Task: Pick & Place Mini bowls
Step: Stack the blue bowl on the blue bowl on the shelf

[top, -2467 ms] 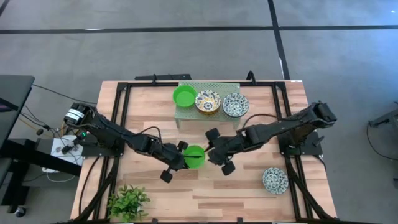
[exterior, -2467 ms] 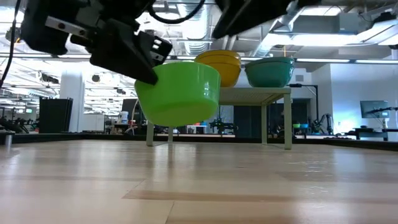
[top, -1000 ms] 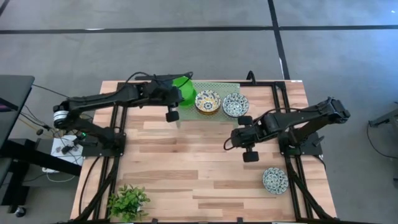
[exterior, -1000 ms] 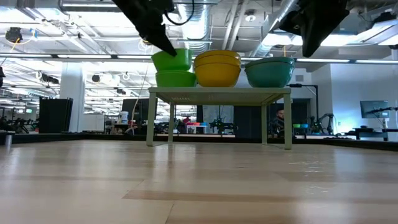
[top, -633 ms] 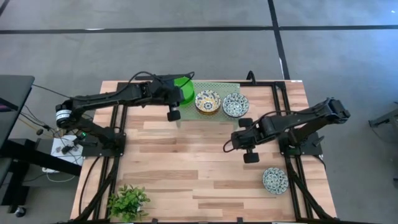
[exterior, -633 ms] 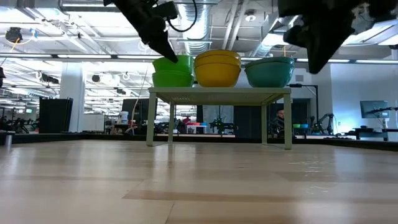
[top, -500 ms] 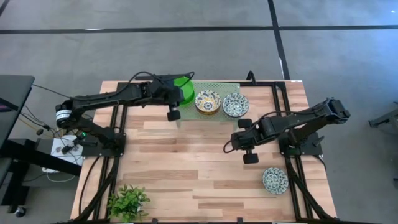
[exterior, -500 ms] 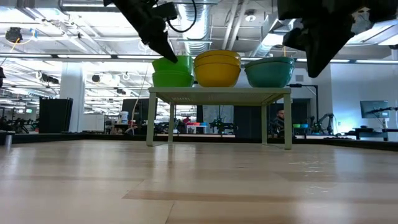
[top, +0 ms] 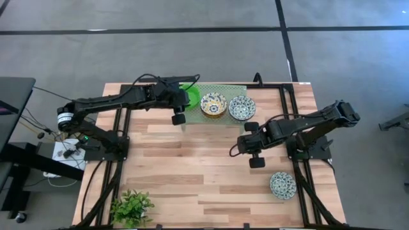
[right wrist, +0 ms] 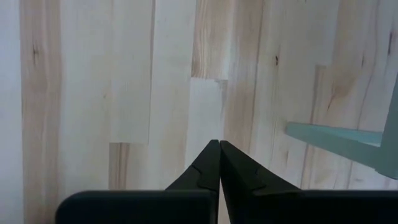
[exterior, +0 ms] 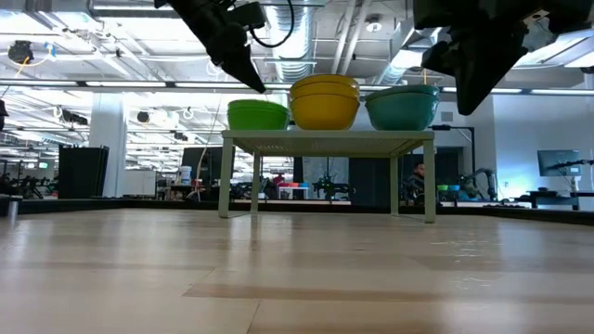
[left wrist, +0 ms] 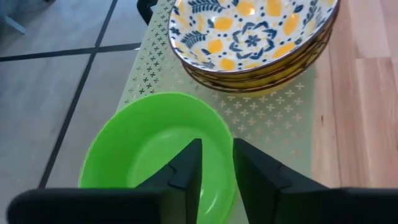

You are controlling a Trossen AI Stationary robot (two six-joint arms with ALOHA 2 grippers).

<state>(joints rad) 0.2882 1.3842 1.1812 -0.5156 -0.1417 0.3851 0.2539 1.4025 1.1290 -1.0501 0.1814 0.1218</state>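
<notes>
Letting go is the job right now, as far as I can tell. The left gripper [left wrist: 216,177] is up at the back of the table, over the green bowl [left wrist: 158,146] that sits on the pale green rack [top: 238,89]. Its two fingers are a little apart, and the bowl's rim runs between them, so it is not squeezing the bowl. To do this well, the left gripper should spread its fingers a bit more and go straight up, so it does not bump the rim or tip the bowl. It should also keep away from the yellow and blue flower bowls [left wrist: 252,37] stacked just beside the green one. A blue flower bowl [top: 242,107] sits next on the rack. One more flower bowl [top: 282,184] waits alone on the table [top: 192,185], near the front right. The right gripper [right wrist: 219,163] hangs over bare wood in the middle with its fingers pressed together, holding nothing.
</notes>
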